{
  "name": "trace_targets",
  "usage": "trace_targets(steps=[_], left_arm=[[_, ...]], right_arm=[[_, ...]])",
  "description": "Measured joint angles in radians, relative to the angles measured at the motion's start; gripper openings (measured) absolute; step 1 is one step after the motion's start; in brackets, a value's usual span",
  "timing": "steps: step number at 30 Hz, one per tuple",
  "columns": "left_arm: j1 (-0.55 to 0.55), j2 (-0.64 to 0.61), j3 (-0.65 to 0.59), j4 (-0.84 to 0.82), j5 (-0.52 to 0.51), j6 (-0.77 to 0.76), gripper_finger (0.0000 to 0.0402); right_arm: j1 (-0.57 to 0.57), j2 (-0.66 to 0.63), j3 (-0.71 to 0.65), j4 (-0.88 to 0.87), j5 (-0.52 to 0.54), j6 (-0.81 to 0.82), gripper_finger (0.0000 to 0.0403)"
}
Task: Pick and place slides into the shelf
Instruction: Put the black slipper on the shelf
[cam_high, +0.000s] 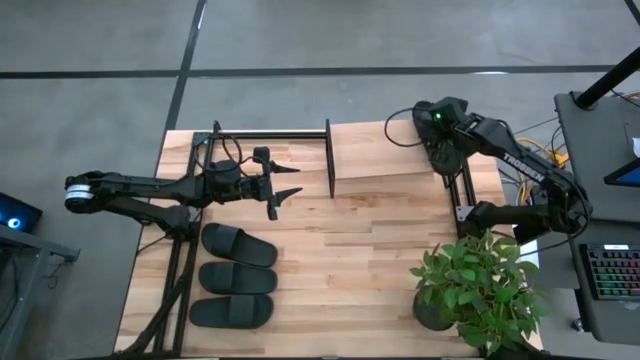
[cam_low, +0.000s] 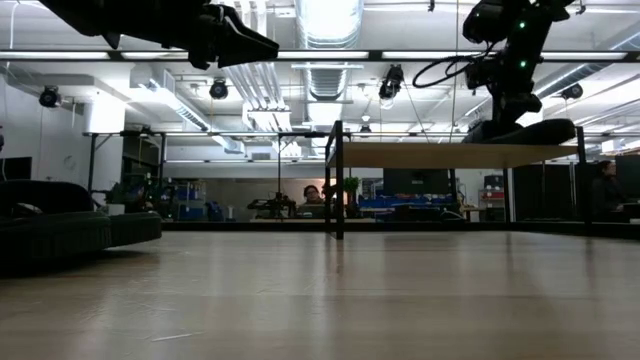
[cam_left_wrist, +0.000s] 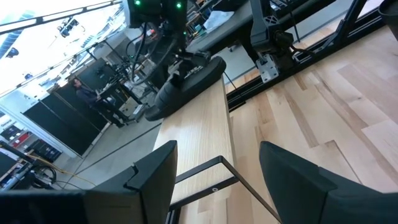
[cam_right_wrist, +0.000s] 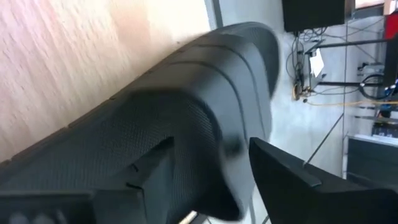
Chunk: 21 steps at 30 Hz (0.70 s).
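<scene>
Three black slides (cam_high: 238, 245) (cam_high: 236, 278) (cam_high: 232, 311) lie side by side, soles down, on the table near its left edge. Another slide (cam_left_wrist: 186, 81) rests sole down on the right end of the shelf's light wood top (cam_high: 400, 160); the low view shows this slide (cam_low: 535, 130) on the plank (cam_low: 440, 155). My right gripper (cam_right_wrist: 217, 180) slants down over it, open, with its fingers on either side of the strap (cam_right_wrist: 205, 93). My left gripper (cam_high: 285, 195) hangs open and level above the table, left of the shelf's plank, with nothing between its fingers. My right gripper stands open around the strap of the slide on the shelf, coming from above at a slant. One finger (cam_right_wrist: 155, 168) shows in front of the strap; whether it touches the strap I cannot tell. The slide lies flat on the plank.
The shelf's black metal frame (cam_high: 265, 135) runs on to the left of the plank. A potted plant (cam_high: 475, 290) stands at the table's near right corner. Bare wood lies between the slides and the plant. People sit in the room beyond the table.
</scene>
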Motion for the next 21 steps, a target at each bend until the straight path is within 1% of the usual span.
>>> trace_targets(steps=[5, 12, 14, 16, 19, 21], left_arm=[[0.000, 0.000, 0.000, 0.000, 0.000, 0.000, 0.0212], [0.000, 0.000, 0.000, 0.000, 0.000, -0.001, 0.0212], [0.000, 0.000, 0.000, 0.000, 0.000, -0.025, 0.0212], [0.000, 0.000, 0.000, -0.010, 0.000, -0.092, 0.0212], [0.000, 0.000, 0.002, -0.081, 0.000, -0.189, 0.0212], [0.000, -0.001, 0.003, -0.123, -0.001, -0.288, 0.0212]], right_arm=[[0.000, 0.000, 0.068, -0.083, -0.014, 0.054, 0.0215], [0.021, -0.001, 0.150, -0.176, -0.029, 0.170, 0.0215], [0.038, -0.001, 0.187, -0.207, -0.079, 0.213, 0.0215], [0.064, -0.008, 0.233, -0.218, -0.139, 0.265, 0.0215], [0.117, -0.033, 0.305, -0.204, -0.262, 0.341, 0.0215], [0.166, -0.057, 0.342, -0.173, -0.323, 0.383, 0.0215]])
